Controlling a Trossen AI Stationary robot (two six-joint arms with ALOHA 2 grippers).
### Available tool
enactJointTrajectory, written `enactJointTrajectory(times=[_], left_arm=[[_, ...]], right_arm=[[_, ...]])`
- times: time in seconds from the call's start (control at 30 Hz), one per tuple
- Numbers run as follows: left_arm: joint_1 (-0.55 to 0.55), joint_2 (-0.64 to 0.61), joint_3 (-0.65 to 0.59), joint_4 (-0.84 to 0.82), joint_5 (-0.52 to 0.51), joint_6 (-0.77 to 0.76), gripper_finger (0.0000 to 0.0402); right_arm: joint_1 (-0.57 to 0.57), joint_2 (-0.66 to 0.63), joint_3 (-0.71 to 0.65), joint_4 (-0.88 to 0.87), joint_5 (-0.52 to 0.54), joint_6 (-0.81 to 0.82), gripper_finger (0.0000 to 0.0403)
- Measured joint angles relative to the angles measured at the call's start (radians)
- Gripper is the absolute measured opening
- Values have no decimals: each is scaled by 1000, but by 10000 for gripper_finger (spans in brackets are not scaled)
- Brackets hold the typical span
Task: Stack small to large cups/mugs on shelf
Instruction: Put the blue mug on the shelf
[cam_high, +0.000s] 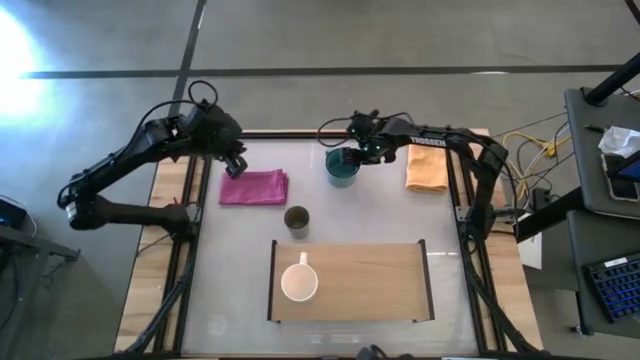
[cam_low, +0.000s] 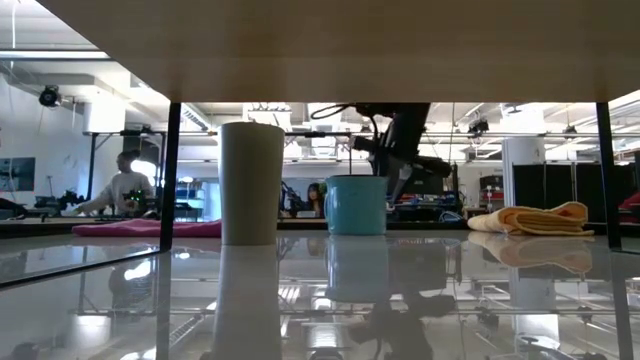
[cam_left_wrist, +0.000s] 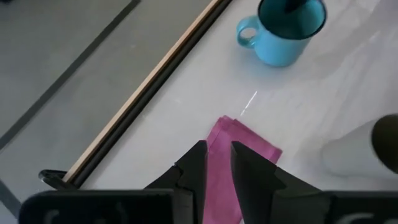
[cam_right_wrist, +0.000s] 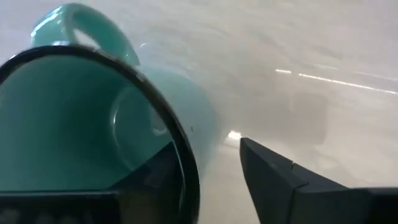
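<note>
The teal mug (cam_high: 341, 169) (cam_low: 355, 205) (cam_left_wrist: 286, 31) stands on its base near the table's far edge. My right gripper (cam_high: 358, 157) (cam_right_wrist: 205, 146) is open at its rim. The small cup (cam_high: 297, 220) (cam_low: 250, 182), dark olive inside and pale outside, stands mid-table. A cream-white mug (cam_high: 299, 283) stands upright on the left part of the wood shelf (cam_high: 370, 285). My left gripper (cam_high: 236, 163) (cam_left_wrist: 217, 149) hovers slightly open over the pink cloth (cam_high: 255, 187), touching nothing. My right gripper comes at the teal mug slanting down from the table's right. One finger (cam_right_wrist: 155, 180) is inside, by the rim (cam_right_wrist: 180, 155); the other (cam_right_wrist: 273, 180) is outside, with a gap to the wall. Whether the inner finger touches I cannot tell. The mug stands on the table.
An orange cloth (cam_high: 426, 167) (cam_low: 530, 217) lies at the far right, beside the right arm. The shelf stands raised on black rails (cam_low: 170, 170), and the low view looks beneath it. People are in the room beyond the table's far edge.
</note>
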Motion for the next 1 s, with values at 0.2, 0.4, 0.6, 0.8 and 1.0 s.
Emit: enactJointTrajectory(times=[0.2,0.4,0.6,0.8,1.0], left_arm=[[36,-2,-36,9,27,26,57],[42,0,-45,14,32,38,57],[42,7,-47,103,31,41,57],[43,44,-49,126,28,54,57],[55,88,-102,151,28,80,57]], right_arm=[[20,25,-1,8,14,10,79],[64,-19,-5,-55,103,26,22],[141,-120,-4,-200,140,163,20],[276,-301,-2,-289,203,432,20],[449,-449,32,-419,336,707,20]])
